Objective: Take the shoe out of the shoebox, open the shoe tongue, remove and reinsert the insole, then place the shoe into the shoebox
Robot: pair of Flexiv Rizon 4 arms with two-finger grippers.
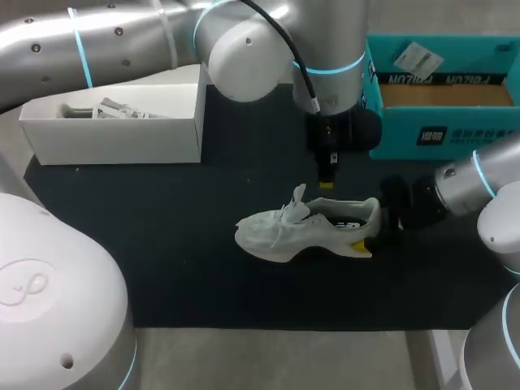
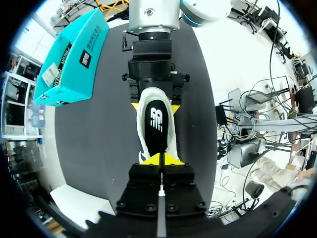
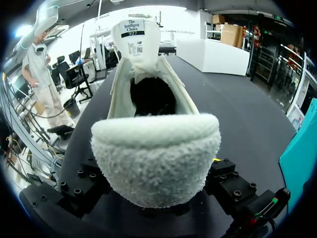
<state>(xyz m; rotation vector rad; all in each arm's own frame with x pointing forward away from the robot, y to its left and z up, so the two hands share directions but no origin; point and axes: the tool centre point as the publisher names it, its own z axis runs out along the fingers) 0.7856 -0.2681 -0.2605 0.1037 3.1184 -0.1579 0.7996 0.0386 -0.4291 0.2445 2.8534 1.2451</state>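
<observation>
- The white sneaker [image 1: 305,227] stands upright in the middle of the surface [image 1: 162,276], its long axis running left-right and its toe toward the left edge.
- The right tool [image 1: 372,234] grasps its heel.
- The left tool [image 1: 326,184] hangs clenched above its opening.

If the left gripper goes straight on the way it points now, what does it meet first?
Probably the black insole inside the shoe: the left gripper hangs just above the shoe's opening. Depth is unclear.
</observation>
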